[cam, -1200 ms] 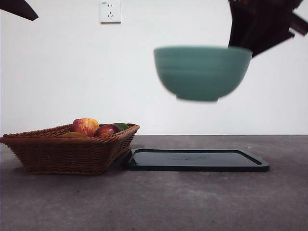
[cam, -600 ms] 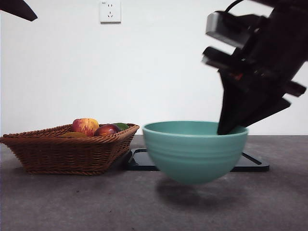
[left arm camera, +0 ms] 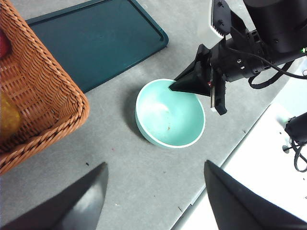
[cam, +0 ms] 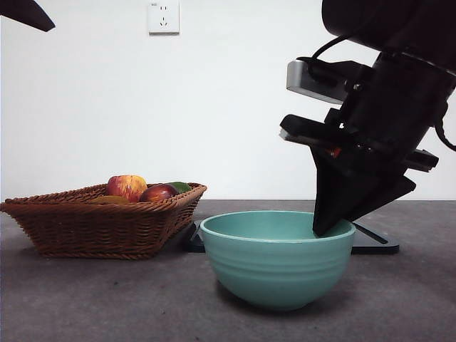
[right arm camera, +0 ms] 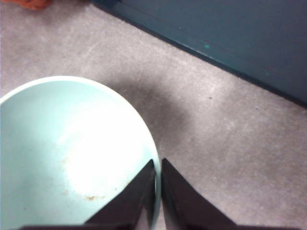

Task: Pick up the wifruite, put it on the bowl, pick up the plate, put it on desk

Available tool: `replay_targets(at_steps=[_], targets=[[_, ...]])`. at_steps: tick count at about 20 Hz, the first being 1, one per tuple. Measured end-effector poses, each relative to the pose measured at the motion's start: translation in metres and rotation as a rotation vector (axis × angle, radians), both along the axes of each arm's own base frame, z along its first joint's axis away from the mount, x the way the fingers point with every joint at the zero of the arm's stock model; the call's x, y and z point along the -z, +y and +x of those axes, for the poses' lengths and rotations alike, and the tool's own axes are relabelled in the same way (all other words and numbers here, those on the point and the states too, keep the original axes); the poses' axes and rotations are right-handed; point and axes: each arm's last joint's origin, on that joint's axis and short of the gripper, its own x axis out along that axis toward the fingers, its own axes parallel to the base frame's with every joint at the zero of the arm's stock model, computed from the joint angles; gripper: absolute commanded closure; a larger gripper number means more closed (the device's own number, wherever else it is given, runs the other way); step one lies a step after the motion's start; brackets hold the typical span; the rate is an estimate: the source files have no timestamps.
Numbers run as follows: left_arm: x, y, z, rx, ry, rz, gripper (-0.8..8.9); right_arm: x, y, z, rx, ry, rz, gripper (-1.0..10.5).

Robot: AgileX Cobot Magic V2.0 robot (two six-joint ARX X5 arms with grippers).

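The teal-green bowl (cam: 274, 267) stands on the grey desk (cam: 107, 299), in front of the dark teal flat plate (cam: 374, 246). My right gripper (cam: 324, 228) is shut on the bowl's rim, one jaw inside and one outside, as the right wrist view (right arm camera: 158, 165) shows. The bowl (right arm camera: 62, 158) is empty. The yellowish-brown wifruite (cam: 107, 200) lies in the wicker basket (cam: 92, 228), beside the apple (cam: 127, 187) and a dark red fruit (cam: 158, 192). My left gripper (left arm camera: 154, 165) is open and empty, high above the desk.
The basket (left arm camera: 38, 96) stands to the left of the plate (left arm camera: 91, 43), touching its corner. The bowl (left arm camera: 168, 115) is near the desk's edge (left arm camera: 225, 158). The left arm shows as a black tip (cam: 25, 13) at the top corner.
My right gripper has brought the bowl down from high above the plate to the desk in front of it. The left arm and the fruits have not moved.
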Motion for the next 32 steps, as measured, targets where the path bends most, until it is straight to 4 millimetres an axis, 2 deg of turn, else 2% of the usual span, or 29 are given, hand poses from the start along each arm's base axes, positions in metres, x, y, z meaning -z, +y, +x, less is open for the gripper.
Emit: replay_targets(at_steps=[2,6,11,17,20,24,28,32], targets=[[0.0,0.0,0.0,0.0,0.0,0.0,5.01,0.002,0.0,0.0,0.0,0.005,-0.004,9.2],[0.0,0.0,0.0,0.0,0.001,0.0,5.01,0.005,0.001,0.001,0.002,0.024,-0.013,6.6],[0.0,0.0,0.0,0.0,0.001,0.0,5.01,0.0,-0.001,-0.001,0.009,0.016,0.001,6.3],[0.0,0.0,0.0,0.0,0.001,0.001,5.01,-0.041,-0.019,-0.024,0.012,-0.076,0.072,6.1],[0.0,0.0,0.0,0.0,0.002,0.001,5.01,-0.064,-0.034,-0.042,0.012,-0.137,0.121,6.1],[0.0,0.0,0.0,0.0,0.002,0.001,5.01,-0.085,-0.053,-0.068,-0.012,-0.182,0.191,6.1],[0.0,0.0,0.0,-0.001,0.005,0.001,5.01,-0.094,-0.062,-0.087,-0.129,-0.126,0.303,6.1],[0.0,0.0,0.0,-0.005,0.011,-0.001,5.01,-0.096,-0.063,-0.094,-0.215,-0.068,0.373,6.1]])
